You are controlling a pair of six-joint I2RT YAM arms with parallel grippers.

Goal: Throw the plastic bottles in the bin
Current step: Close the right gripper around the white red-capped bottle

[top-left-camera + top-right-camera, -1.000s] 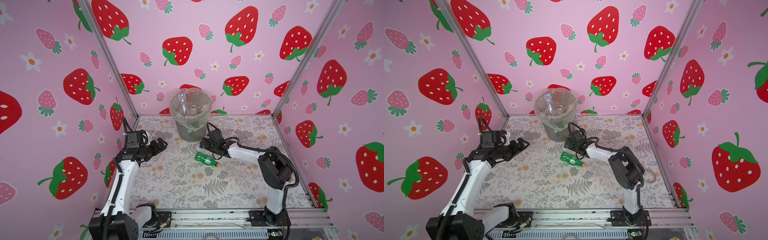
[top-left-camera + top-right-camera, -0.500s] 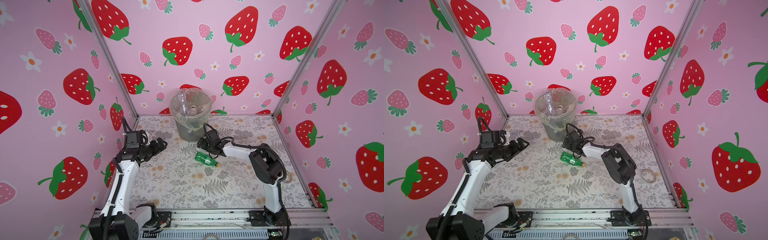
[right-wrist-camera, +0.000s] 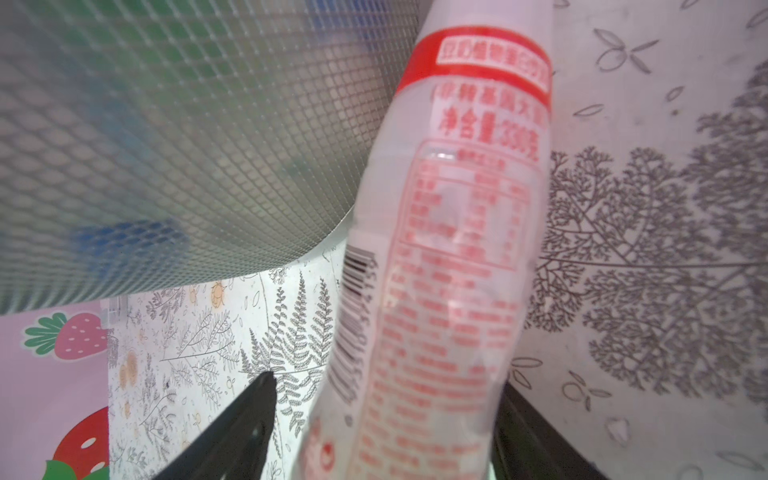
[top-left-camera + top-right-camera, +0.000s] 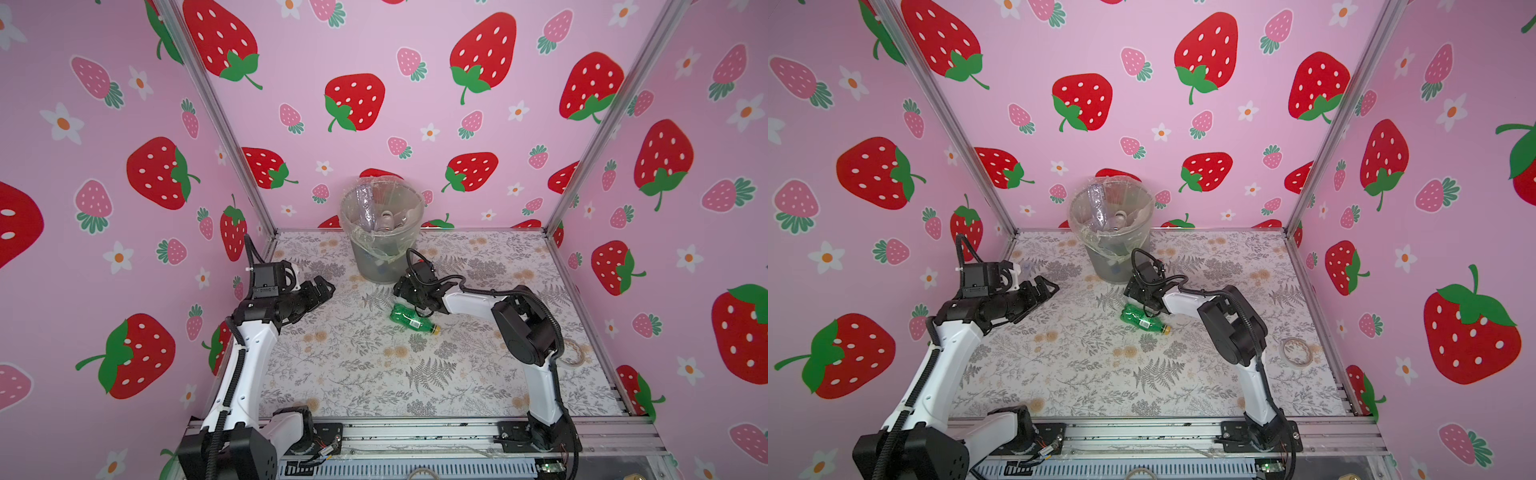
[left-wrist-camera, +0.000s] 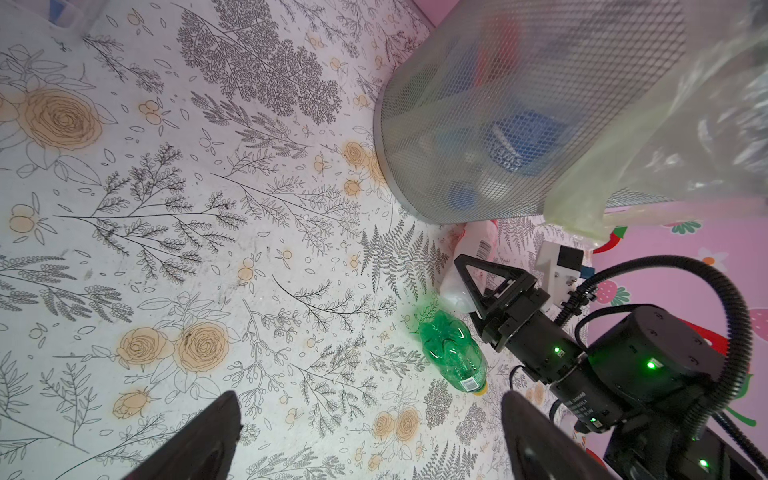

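Note:
A white plastic bottle point(image 3: 436, 249) with a red label lies on the table against the foot of the bin point(image 3: 166, 124). My right gripper point(image 3: 386, 382) straddles its lower body. One finger touches it and a narrow gap shows at the other. In both top views this gripper point(image 4: 399, 289) point(image 4: 1129, 291) hides that bottle. A green bottle point(image 4: 411, 318) point(image 4: 1142, 319) point(image 5: 453, 353) with a yellow cap lies just in front of the gripper. The grey mesh bin point(image 4: 374, 270) point(image 4: 1104, 266) holds several bottles. My left gripper point(image 4: 328, 286) point(image 5: 370, 405) hovers open and empty at the left.
A roll of clear tape point(image 4: 575, 356) point(image 4: 1296, 352) lies near the right wall. The bin's plastic liner point(image 5: 623, 145) hangs over its rim. Pink strawberry walls close in the table on three sides.
My right gripper has slid left to the foot of the bin and its jaws have narrowed around the white bottle. The left arm and the green bottle have stayed still.

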